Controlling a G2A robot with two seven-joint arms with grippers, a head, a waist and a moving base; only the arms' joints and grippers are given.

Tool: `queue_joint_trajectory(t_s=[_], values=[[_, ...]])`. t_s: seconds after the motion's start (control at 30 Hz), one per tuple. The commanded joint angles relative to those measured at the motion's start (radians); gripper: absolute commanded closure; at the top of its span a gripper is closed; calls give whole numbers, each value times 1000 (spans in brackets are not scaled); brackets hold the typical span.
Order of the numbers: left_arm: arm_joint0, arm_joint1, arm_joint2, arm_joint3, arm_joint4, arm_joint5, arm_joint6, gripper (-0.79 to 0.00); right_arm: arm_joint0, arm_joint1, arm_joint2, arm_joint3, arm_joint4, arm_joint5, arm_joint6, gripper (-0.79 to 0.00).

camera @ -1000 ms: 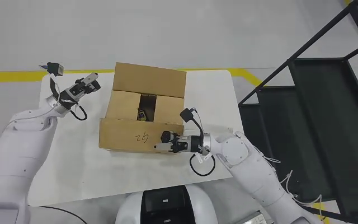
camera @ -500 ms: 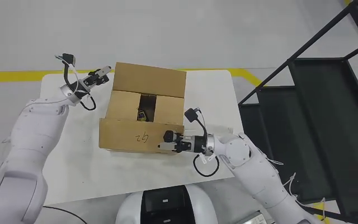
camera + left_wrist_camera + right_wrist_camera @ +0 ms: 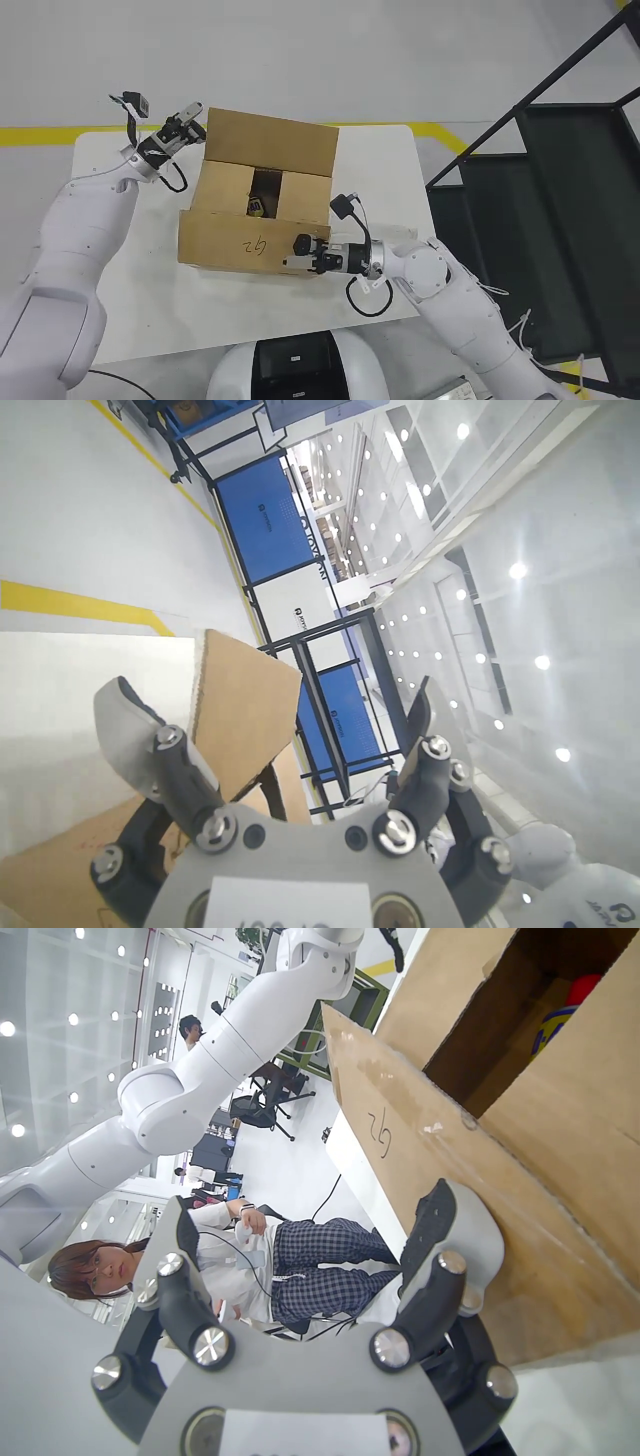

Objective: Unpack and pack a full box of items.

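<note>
1. The cardboard box (image 3: 255,200) stood toward the far side of the white table (image 3: 130,300). Its far flap (image 3: 268,142) was swung outward, and its near flap (image 3: 235,242) was folded out toward the robot.
2. Two inner flaps (image 3: 222,188) lay almost shut over the top, leaving only a narrow dark gap (image 3: 264,190). The contents were mostly hidden (from above, just a small dark-and-yellow scrap showed in the gap).
3. From the right wrist, the opening showed a red and yellow-blue item (image 3: 565,1013). It was cut off by cardboard on both sides, and what it was could not be made out.
4. The left gripper (image 3: 190,122) sat at the box's far left corner, by the end of the far flap. In its own wrist view the left gripper (image 3: 270,700) was spread wide and held nothing. The far flap (image 3: 240,710) rose between its fingers, nearer one of them, but whether that finger touched the cardboard could not be told.
5. The right gripper (image 3: 293,263) was at the right end of the near flap. In its own wrist view the right gripper (image 3: 307,1210) was wide apart and gripped nothing. One of its fingers (image 3: 450,1228) lay against the outer face of the cardboard, and the other stood clear of the box.
</note>
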Motion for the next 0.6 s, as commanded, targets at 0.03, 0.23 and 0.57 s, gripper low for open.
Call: queue_joint_trajectory(t_s=[0.03, 0.23, 0.57], values=[[-3, 6, -29, 3, -72, 65, -102, -785, 1, 1, -4, -1, 1, 2, 1, -785], [19, 40, -76, -47, -108, 155, -192, -785, 12, 1, -22, 3, -7, 10, 0, -785], [96, 103, -150, -205, -109, 274, -311, -785, 15, 4, -31, -5, -41, 44, -17, -785]])
